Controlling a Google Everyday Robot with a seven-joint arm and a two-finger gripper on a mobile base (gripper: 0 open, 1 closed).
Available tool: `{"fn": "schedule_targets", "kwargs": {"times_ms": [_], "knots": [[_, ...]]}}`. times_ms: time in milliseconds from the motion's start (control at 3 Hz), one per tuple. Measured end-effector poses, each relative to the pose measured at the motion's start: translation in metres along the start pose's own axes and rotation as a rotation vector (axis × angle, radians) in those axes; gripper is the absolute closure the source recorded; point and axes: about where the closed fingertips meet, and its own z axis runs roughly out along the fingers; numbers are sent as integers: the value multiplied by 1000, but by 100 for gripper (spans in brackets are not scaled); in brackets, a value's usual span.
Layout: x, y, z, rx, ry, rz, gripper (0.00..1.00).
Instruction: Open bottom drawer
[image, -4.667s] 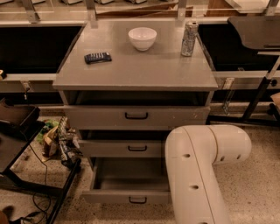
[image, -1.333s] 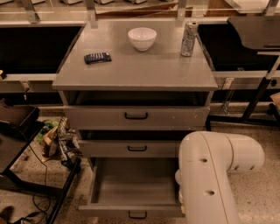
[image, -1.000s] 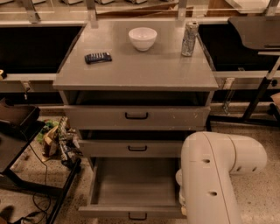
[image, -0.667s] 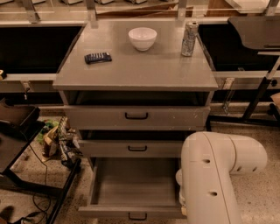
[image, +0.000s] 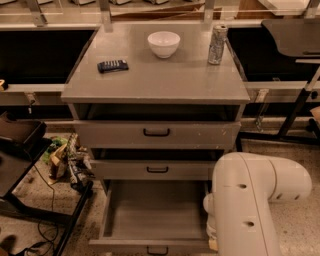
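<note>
The bottom drawer (image: 150, 212) of the grey cabinet stands pulled far out, its plain grey inside bare. Its small black loop handle (image: 157, 250) shows at the lower edge of the view. Above it are the mid-height drawer front (image: 157, 170) and the tallest drawer front (image: 156, 133), each pulled out a little. My white arm (image: 250, 200) fills the lower right, beside the drawer's right side. The gripper partly shows at the left edge of the arm.
On the cabinet top (image: 155, 75) stand a white bowl (image: 163, 43), a silver can (image: 217, 44) and a dark flat device (image: 112, 65). A black cart (image: 20, 165) and clutter with cables (image: 67, 160) stand at the left. Black table legs (image: 295, 115) stand at the right.
Since 4.7 s ago the bottom drawer has come out further and my arm has moved right and down. Over the last second my arm has moved slightly right and the drawer has come out slightly further.
</note>
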Motion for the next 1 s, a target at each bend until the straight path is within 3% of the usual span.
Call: {"fn": "schedule_targets", "kwargs": {"times_ms": [1000], "knots": [[0,0,0,0,0,0,11]]}}
